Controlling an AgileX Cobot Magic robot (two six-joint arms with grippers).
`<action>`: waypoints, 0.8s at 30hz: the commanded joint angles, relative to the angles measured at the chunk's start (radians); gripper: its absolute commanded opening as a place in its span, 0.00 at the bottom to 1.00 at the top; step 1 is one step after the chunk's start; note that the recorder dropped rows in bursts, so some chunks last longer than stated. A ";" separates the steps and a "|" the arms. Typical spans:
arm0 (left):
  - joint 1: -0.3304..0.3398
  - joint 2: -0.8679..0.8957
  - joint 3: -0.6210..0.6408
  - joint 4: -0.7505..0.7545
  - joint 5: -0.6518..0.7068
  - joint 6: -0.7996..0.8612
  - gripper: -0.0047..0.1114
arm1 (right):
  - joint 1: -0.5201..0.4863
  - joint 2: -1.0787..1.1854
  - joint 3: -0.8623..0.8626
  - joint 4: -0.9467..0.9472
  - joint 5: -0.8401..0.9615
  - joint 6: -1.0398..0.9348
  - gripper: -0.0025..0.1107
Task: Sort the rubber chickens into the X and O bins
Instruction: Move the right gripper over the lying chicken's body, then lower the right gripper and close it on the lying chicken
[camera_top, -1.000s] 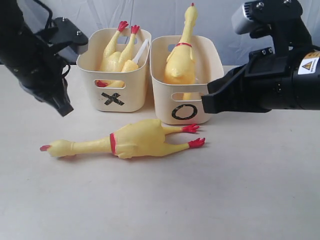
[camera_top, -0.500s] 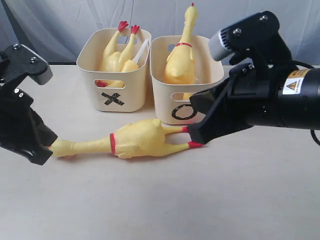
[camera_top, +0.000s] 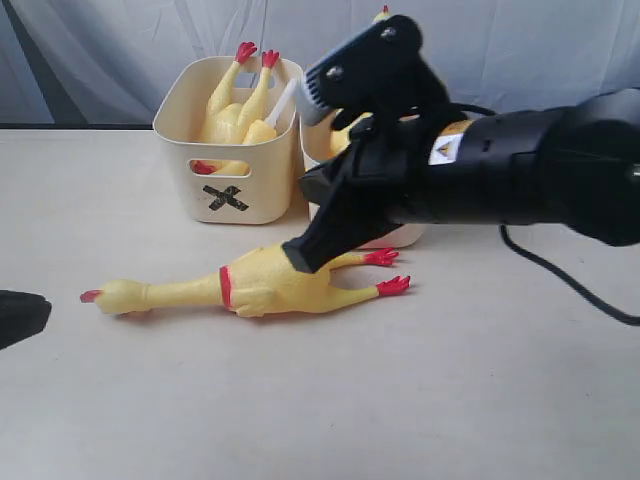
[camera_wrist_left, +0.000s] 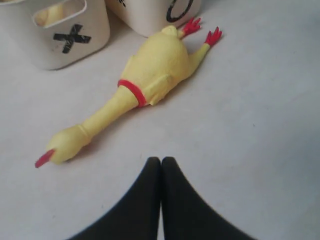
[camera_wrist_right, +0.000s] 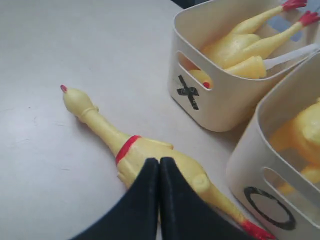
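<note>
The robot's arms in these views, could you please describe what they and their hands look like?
The right arm is bulky and matte black, with a white label bearing a yellow warning triangle, a silver-grey camera housing on the wrist and a thin black cable trailing off. Both the right hand and left hand have smooth black fingers tapering to points.

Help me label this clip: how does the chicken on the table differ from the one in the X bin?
The loose chicken lies flat on the table; the binned chicken stands feet-up in the X bin. The loose chicken shows its head, long neck and red neck band; the binned chicken shows its body and legs, with its head visible through the handle slot. Both are yellow with red feet.
</note>
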 joint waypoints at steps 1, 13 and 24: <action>0.000 -0.104 0.004 0.046 0.014 0.003 0.04 | 0.088 0.151 -0.116 -0.010 0.009 -0.083 0.01; 0.000 -0.273 0.004 0.469 -0.015 -0.398 0.04 | 0.179 0.495 -0.403 -0.010 -0.019 -0.155 0.01; 0.000 -0.295 0.004 0.531 -0.003 -0.450 0.04 | 0.179 0.683 -0.483 -0.199 -0.090 -0.155 0.01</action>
